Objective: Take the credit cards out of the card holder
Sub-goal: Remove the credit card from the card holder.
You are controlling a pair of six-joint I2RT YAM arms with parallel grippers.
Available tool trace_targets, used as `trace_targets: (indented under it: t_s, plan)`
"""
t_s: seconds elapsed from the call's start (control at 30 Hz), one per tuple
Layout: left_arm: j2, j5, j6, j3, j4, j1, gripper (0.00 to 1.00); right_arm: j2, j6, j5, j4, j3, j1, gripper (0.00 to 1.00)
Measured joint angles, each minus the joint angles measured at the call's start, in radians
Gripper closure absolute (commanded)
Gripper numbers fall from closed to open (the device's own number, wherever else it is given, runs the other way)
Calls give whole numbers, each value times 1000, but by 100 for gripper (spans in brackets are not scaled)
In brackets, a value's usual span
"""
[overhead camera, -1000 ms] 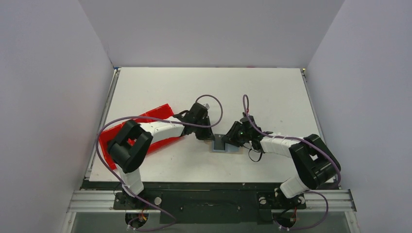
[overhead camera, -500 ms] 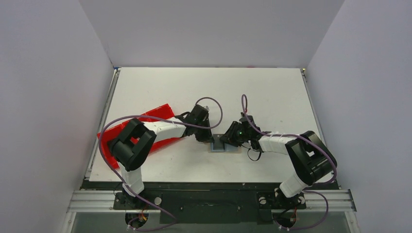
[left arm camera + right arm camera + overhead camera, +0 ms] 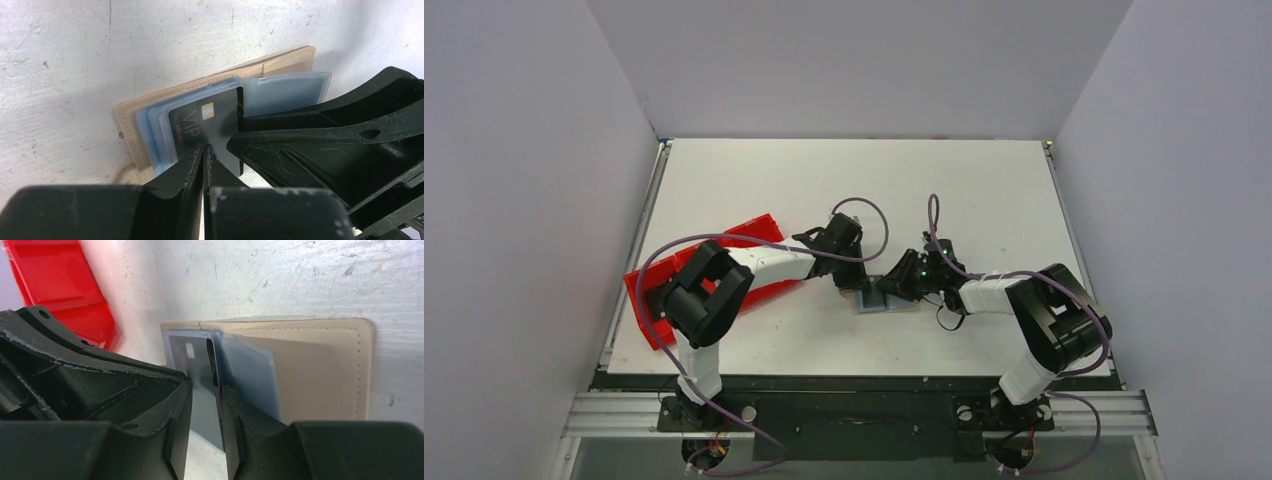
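The card holder (image 3: 886,300) lies open and flat on the white table (image 3: 824,180), near the front middle, right between the two arms. From the top, its long side runs left to right. The left gripper (image 3: 856,287) comes at it from the left and the right gripper (image 3: 894,287) from the right, and both tips are right at it. The red tray (image 3: 749,235) sits off to the left, and the table has lots of room on the far side. From the left wrist, the holder is tan with clear sleeves (image 3: 290,90) fanned out on top, and a black card (image 3: 200,125) with "VIP" on it pokes out of one. The left gripper is squeezed tight with nothing in it, its tips right at the card's near edge. From the right wrist, the right gripper's two fingers stand a little apart with the black card between them. I cannot tell if they pinch it. The right arm looks best placed to pull the card out, while the left one holds the holder down. The table looks scratched but flat.
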Motion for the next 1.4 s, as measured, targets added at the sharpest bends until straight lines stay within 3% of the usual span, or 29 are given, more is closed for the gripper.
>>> trace_targets:
  t_s: [0.17,0.6,1.4]
  plan:
    - [2,-8,-20,5,-12,0,100,21,23,-61,90,-34,-28,77]
    - [2,-24,-27,10,-27,0,100,137,156,-153,377,-113,-81,100]
    - [-55,-71,-16,-58,-56,40,100,164,187,-158,519,-167,-91,100]
